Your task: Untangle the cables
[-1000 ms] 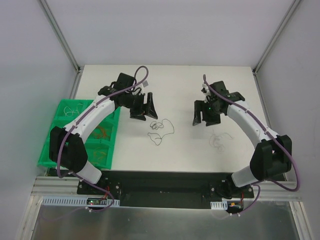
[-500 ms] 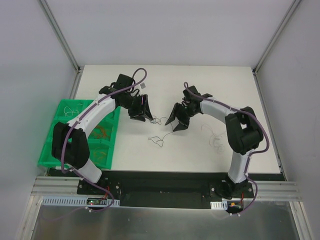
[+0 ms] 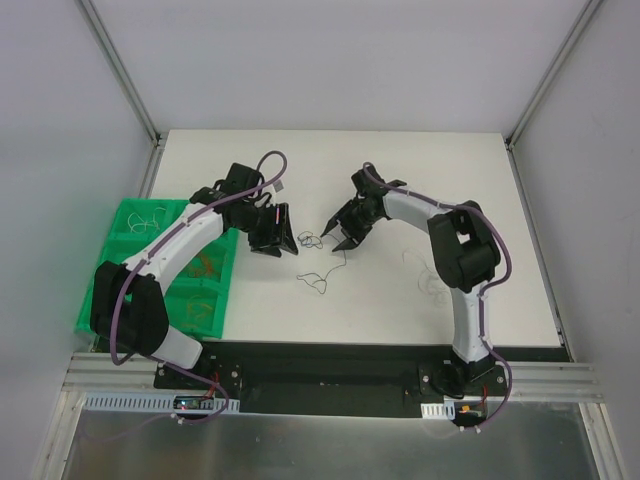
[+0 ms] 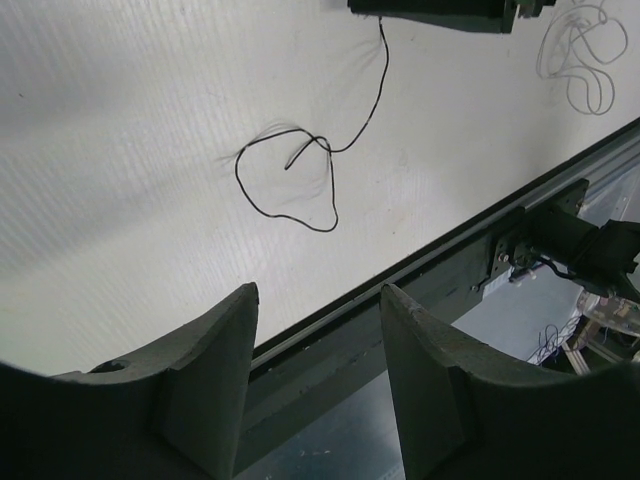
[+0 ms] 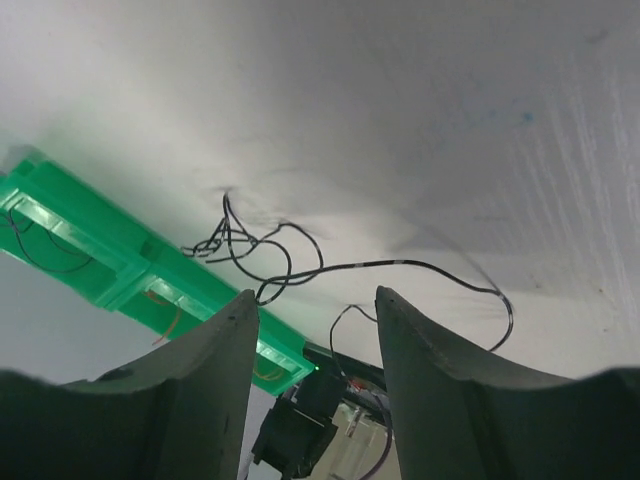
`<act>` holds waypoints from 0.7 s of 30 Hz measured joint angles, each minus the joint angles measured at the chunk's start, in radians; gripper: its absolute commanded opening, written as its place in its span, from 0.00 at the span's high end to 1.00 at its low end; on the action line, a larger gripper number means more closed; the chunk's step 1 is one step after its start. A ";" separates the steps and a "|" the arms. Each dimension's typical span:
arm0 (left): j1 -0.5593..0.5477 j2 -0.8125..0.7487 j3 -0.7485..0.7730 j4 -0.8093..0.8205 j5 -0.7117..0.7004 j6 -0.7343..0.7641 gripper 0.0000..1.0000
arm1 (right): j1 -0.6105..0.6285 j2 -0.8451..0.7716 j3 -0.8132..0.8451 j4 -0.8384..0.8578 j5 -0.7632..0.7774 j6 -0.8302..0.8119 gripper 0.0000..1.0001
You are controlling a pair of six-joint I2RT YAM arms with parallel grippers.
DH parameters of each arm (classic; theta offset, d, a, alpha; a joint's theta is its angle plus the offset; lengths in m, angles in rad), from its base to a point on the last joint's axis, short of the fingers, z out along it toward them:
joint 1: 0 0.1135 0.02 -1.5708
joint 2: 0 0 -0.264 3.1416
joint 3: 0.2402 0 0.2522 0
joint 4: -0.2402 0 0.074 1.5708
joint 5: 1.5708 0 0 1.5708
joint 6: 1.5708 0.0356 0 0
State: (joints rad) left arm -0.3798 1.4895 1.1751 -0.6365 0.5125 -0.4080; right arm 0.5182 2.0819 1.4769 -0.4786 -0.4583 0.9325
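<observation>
The cables are a small tangle of thin black wire (image 3: 313,240) in the middle of the white table (image 3: 400,170), with one strand trailing down into a loop (image 3: 317,283). My left gripper (image 3: 281,245) stands just left of the tangle and my right gripper (image 3: 335,234) just right of it, both open, with a black strand between the right gripper's fingers. In the left wrist view the black loop (image 4: 290,185) lies ahead of the open left gripper (image 4: 315,295). In the right wrist view the tangle (image 5: 240,245) lies beyond the open right gripper (image 5: 312,295).
A pale white cable (image 3: 430,275) lies loose on the right part of the table, also seen as a white cable (image 4: 580,55) in the left wrist view. A green divided bin (image 3: 135,228) holding more thin wires sits on the table's left end.
The right arm has swung left across the table to the tangle. The left gripper has shifted slightly down and left. Both grippers' jaws stand narrower, and the black wires lie more stretched out.
</observation>
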 measured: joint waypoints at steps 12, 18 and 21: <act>0.000 -0.043 -0.055 0.000 -0.001 0.006 0.52 | 0.000 0.074 0.089 -0.058 0.055 0.026 0.99; 0.000 0.002 -0.027 -0.003 0.006 0.023 0.43 | -0.005 0.052 0.078 -0.072 0.045 0.024 0.99; -0.001 0.061 0.017 -0.002 0.025 0.031 0.44 | -0.008 0.005 0.045 -0.079 0.032 0.025 0.99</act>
State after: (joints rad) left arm -0.3805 1.5501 1.1923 -0.6384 0.5377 -0.3771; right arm 0.5098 2.0872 1.5223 -0.5575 -0.4267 0.9577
